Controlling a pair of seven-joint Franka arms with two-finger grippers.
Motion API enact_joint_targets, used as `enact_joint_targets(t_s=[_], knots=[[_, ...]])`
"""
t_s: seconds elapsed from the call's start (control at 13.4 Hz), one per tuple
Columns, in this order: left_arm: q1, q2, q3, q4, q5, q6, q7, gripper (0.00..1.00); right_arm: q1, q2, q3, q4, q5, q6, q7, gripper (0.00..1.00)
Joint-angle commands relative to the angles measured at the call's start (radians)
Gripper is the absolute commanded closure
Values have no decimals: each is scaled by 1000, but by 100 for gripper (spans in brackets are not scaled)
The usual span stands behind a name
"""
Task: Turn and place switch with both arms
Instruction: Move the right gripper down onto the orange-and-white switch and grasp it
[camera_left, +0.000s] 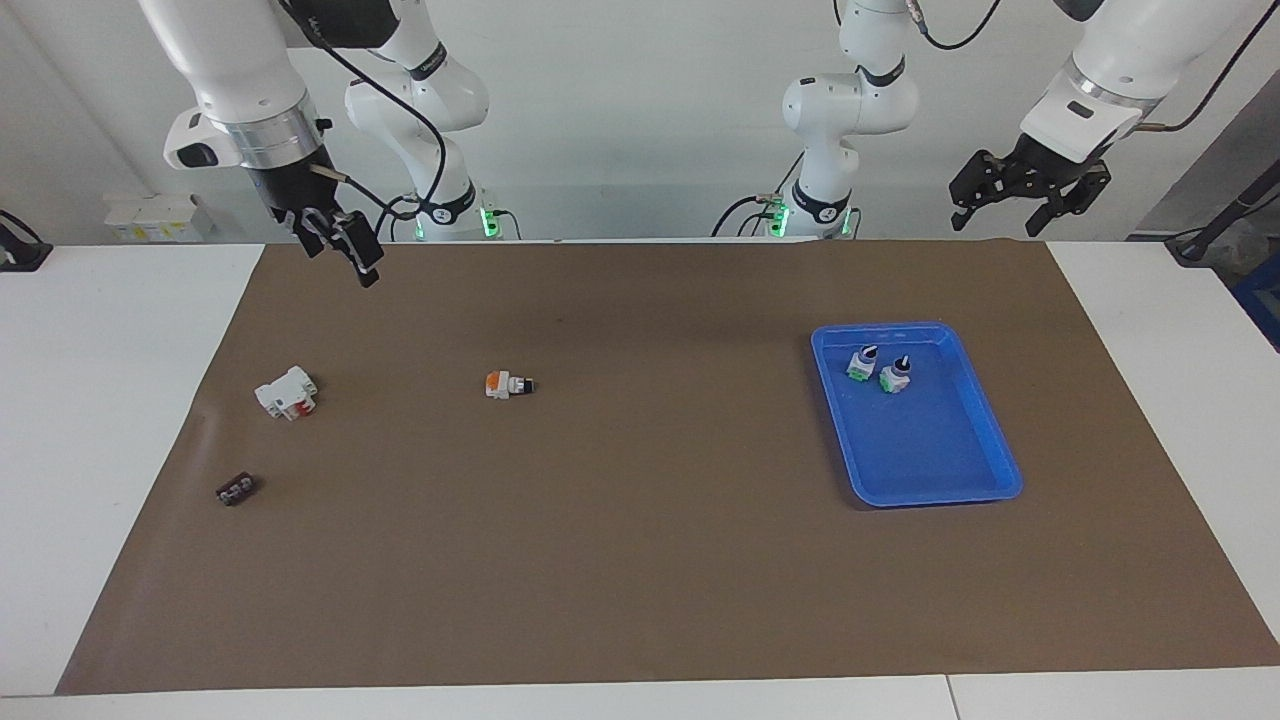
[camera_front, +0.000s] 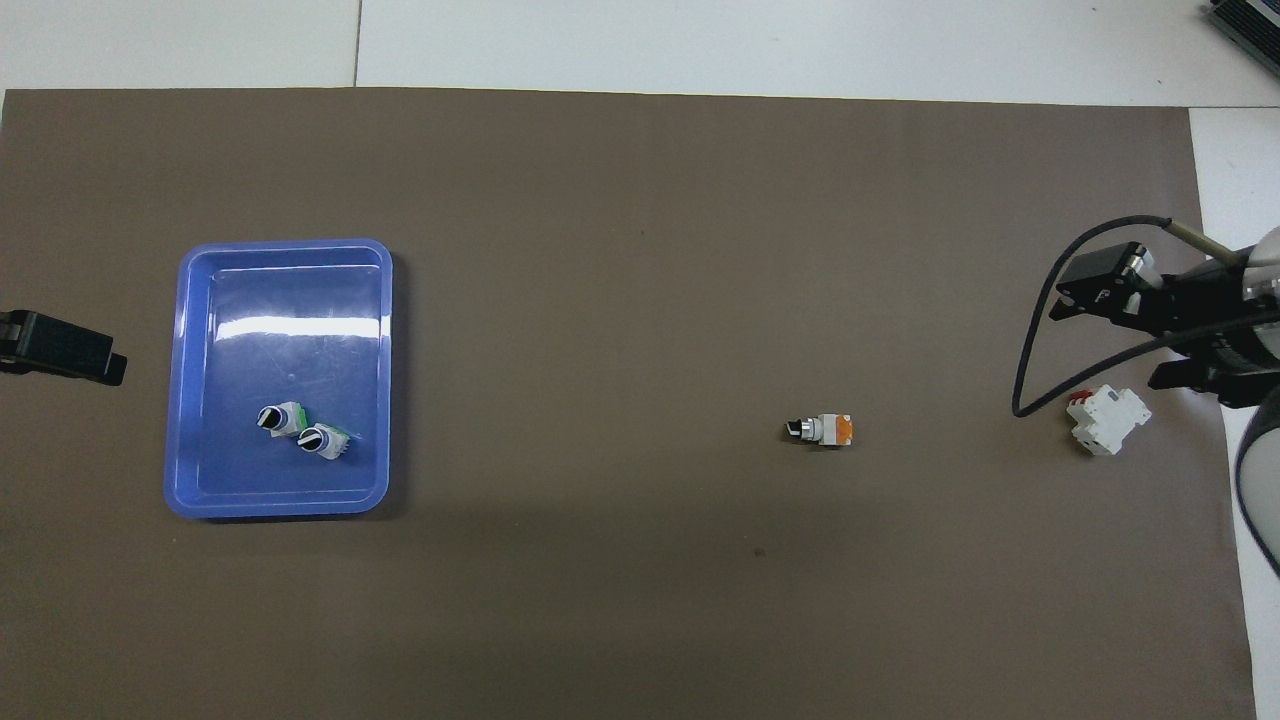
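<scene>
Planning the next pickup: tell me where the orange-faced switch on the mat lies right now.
The switch lies on its side on the brown mat, alone near the middle, between the white block with a red part and the blue tray, closer to the block.

Three switches (camera_left: 508, 384), one blue tray (camera_left: 985, 423), one white block (camera_left: 287, 392), one black terminal strip (camera_left: 236, 490), two arms (camera_left: 240, 80)

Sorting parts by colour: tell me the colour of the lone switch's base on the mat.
Orange, on the switch; clearest in the overhead view.

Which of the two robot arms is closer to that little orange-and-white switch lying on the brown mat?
The right. Its end effector hangs above the mat's edge near the robots, toward the right arm's end from the switch. The left end effector waits past the blue tray, much farther off.
</scene>
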Motion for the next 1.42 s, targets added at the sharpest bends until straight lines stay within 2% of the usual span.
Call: enact_joint_targets(t_s=[0.0,0.22,0.6,0.75,1.05,1.35], knots=[[5,-29,-2,-33,5,5,-4,0,8,-29,6,-175,-6,150,158,0],[5,-29,-2,-33,5,4,-4,0,59,57,6,-266,3,302,401,0],[5,-29,-2,-34,5,4,-4,0,122,147,6,-373,147,475,695,0],[5,-29,-2,-33,5,4,-5,0,151,144,6,-465,233,593,746,0],[5,-29,-2,-33,5,4,-4,0,177,153,6,-574,279,777,819,0],[5,-29,-2,-33,5,5,-4,0,175,147,6,-632,336,802,809,0]])
